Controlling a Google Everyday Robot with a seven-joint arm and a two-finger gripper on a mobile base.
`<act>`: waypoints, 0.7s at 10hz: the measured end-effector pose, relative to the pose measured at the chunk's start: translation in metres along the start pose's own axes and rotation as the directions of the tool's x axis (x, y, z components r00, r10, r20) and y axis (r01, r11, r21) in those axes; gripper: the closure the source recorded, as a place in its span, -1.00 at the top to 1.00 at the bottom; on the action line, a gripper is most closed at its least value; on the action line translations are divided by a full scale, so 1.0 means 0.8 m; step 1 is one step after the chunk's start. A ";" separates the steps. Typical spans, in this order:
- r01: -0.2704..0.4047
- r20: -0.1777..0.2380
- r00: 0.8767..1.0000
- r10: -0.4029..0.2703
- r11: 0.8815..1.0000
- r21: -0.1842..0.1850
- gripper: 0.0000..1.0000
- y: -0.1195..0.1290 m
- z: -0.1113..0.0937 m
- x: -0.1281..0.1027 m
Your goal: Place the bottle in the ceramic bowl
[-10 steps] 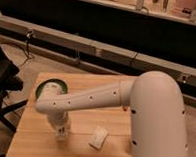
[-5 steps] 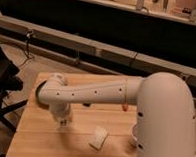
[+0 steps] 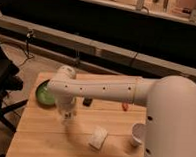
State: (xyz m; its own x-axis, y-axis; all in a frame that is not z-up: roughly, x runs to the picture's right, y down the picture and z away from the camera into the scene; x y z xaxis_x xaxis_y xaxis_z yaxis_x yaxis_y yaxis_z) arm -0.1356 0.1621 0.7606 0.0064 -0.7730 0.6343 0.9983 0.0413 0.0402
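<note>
The green ceramic bowl [image 3: 43,95] sits at the left edge of the wooden table [image 3: 47,140], partly hidden behind my white arm. My gripper [image 3: 67,114] hangs down from the wrist just right of the bowl and a little in front of it. It is shut on the slim white bottle [image 3: 67,117], which it holds upright above the table top. The bottle is beside the bowl, not over it. Most of the bottle is hidden in the gripper.
A flat white packet [image 3: 98,137] lies front centre. A white cup [image 3: 137,134] stands at the front right by my arm's base. A small dark object [image 3: 87,101] and a small red one [image 3: 123,106] lie under the forearm. A black chair [image 3: 1,82] stands left.
The gripper has lifted from low on the table and shifted slightly right, with the bottle in it. The arm has risen a little, covering less of the bowl.
</note>
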 end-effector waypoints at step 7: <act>0.008 -0.013 1.000 -0.007 0.999 0.049 -0.96 -0.008 -0.037 0.029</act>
State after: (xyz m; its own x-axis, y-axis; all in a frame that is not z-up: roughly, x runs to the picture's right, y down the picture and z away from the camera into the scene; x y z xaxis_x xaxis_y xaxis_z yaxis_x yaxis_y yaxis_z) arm -0.1403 0.1251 0.7517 0.0002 -0.7815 0.6239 0.9943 0.0664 0.0828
